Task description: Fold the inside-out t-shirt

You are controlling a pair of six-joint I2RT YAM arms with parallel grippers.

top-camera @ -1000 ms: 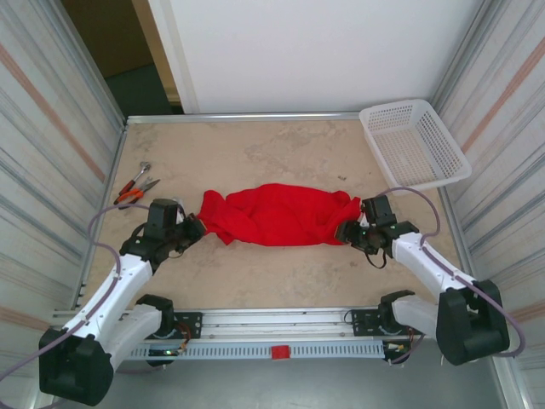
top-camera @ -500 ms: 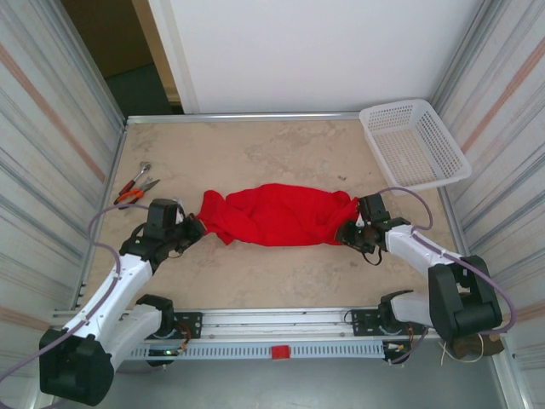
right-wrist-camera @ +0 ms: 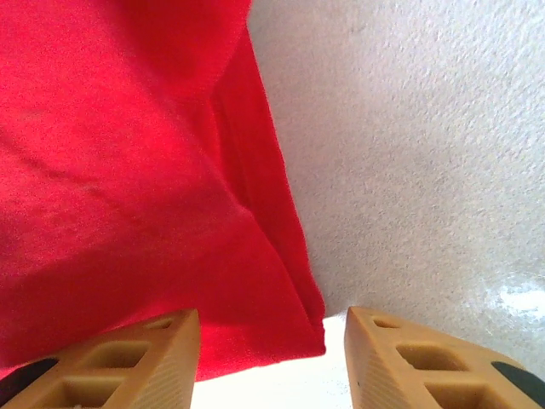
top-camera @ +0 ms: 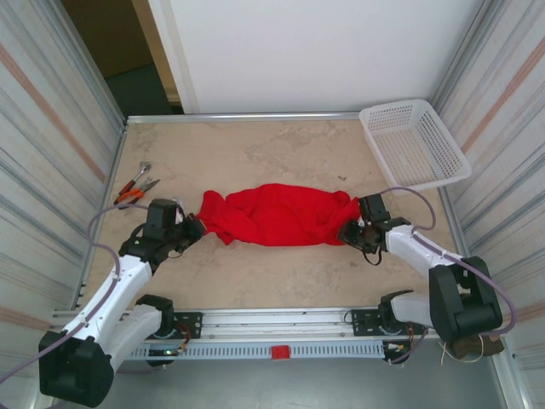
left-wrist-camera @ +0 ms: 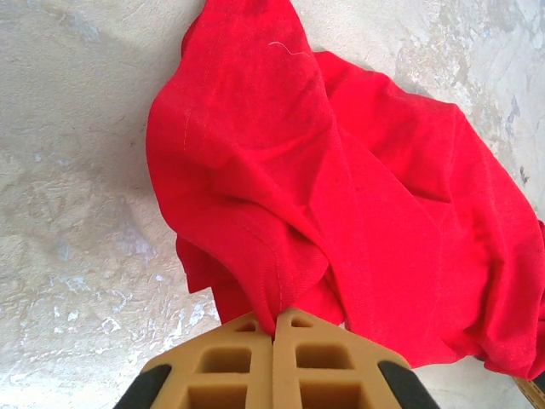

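My left end effector [left-wrist-camera: 274,328] is clamped shut on the inside-out t-shirt [left-wrist-camera: 341,187]. Its two tan fingers [left-wrist-camera: 230,362] are pressed together with a ridge of red cloth pinched in the seam between them. The bottom edge of the left wrist view cuts the fingers off, so I see little more than their tips. From above, that end effector [top-camera: 189,228] sits at the shirt's left end, and its own body covers the pinch point itself.

My right end effector [right-wrist-camera: 271,341] stands open, its fingers [right-wrist-camera: 145,358] well apart. A hemmed corner of the shirt [right-wrist-camera: 119,170] reaches down into the gap between them. The left of the two fingers lies against the red cloth, but I cannot tell whether it is pressing on it. The other finger is over bare desk [right-wrist-camera: 409,153]. From above, this end effector [top-camera: 351,230] is at the shirt's right end, and its fingertips are too small there to read.

The shirt [top-camera: 277,215] lies bunched into a long, wrinkled strip across the middle of the desk [top-camera: 255,153], between my two arms. In that bundle I cannot pick out sleeves, neck or print.

A white mesh basket [top-camera: 415,143] stands at the far right corner, well apart from the shirt. Red-handled hand tools [top-camera: 136,186] lie near the left edge, a pair of pliers and what looks like a wrench.
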